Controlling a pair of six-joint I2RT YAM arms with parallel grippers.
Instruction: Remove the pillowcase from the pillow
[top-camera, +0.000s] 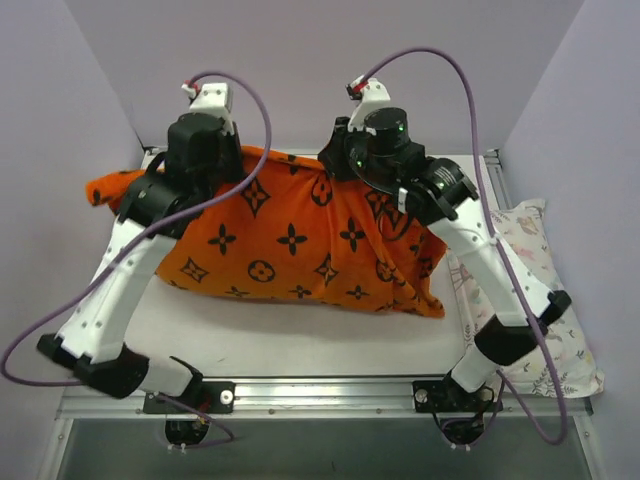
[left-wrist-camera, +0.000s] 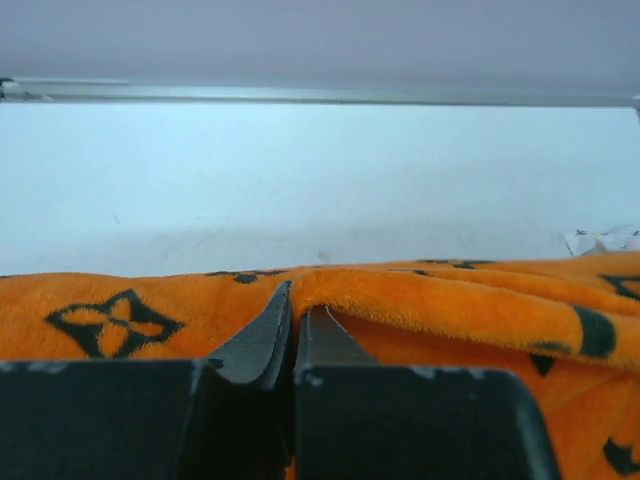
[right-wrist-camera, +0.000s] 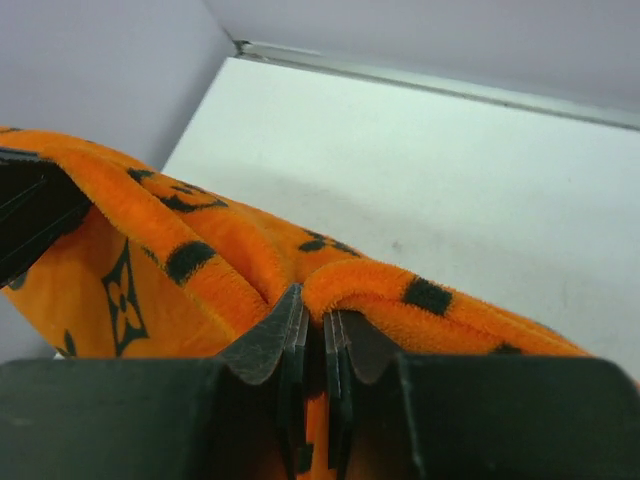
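Note:
The orange pillowcase (top-camera: 290, 250) with black flower motifs hangs from both grippers above the white table, limp and empty; the white pillow is out of it. My left gripper (top-camera: 205, 165) is at its far left edge, shut on a fold of the orange fabric (left-wrist-camera: 380, 290), fingers (left-wrist-camera: 262, 340) pinched together. My right gripper (top-camera: 352, 160) is at its far edge right of centre, shut on another fold of the pillowcase (right-wrist-camera: 400, 295), fabric showing between the fingers (right-wrist-camera: 270, 340).
A white pillow with pastel print (top-camera: 530, 290) lies along the table's right edge under the right arm. The table's metal back rail (left-wrist-camera: 300, 97) and grey walls close in behind the grippers. Bare white tabletop (top-camera: 280, 335) lies in front of the pillowcase.

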